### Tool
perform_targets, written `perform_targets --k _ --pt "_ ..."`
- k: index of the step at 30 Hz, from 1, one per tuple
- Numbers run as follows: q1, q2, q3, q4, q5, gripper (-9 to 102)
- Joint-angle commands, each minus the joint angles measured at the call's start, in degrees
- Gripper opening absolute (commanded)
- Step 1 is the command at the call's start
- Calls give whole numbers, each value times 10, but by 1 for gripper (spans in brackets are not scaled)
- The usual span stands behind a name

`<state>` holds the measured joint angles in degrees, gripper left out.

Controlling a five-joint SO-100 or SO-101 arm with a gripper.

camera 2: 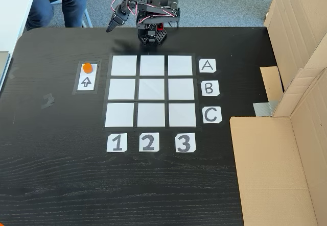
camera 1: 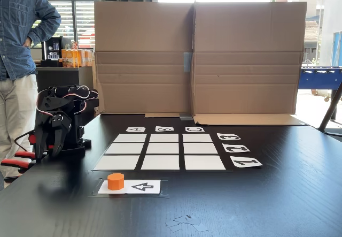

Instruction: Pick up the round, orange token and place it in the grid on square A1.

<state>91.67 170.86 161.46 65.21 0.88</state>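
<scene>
**Arm folded at its base, token waiting on the arrow card**

From my seat I see the arm (camera 2: 153,19) tucked in on itself at the far edge of the black table (camera 2: 61,175), behind the row labelled A. In a fixed view from above its upper links are doubled back over the base, red and white wires looping over the top, and the gripper (camera 2: 111,27) sticks out to the left of the base, pointing down toward the table edge. In a fixed view from the front the gripper (camera 1: 44,150) hangs low beside the base, fingers pointing down, just above the tabletop. I cannot tell whether its jaws are parted or together; they are dark against dark and too small. Nothing is between them that I can make out.

The token (camera 2: 88,67) sits on the white arrow card (camera 2: 87,78), at the end the arrow points to, left of the grid (camera 2: 151,91) as seen from above. It is well apart from the gripper. From the front the token (camera 1: 115,181) stands upright on the card's left end.

Square A1 (camera 2: 124,65) is the corner cell nearest the arm and nearest the card; it is bare, as are the other eight.

Cardboard sheets (camera 1: 197,55) stand behind the table, and a person (camera 1: 18,60) stands at the left.
</scene>
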Motion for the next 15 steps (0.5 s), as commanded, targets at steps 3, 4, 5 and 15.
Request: perform_targets --k 3,4,5,15 --pt "-8 -95 -130 33 -4 20" --pt "-10 -117 -156 42 -4 20" --pt "-11 -141 -183 52 -4 20" --pt "-28 -358 -445 138 -11 26"
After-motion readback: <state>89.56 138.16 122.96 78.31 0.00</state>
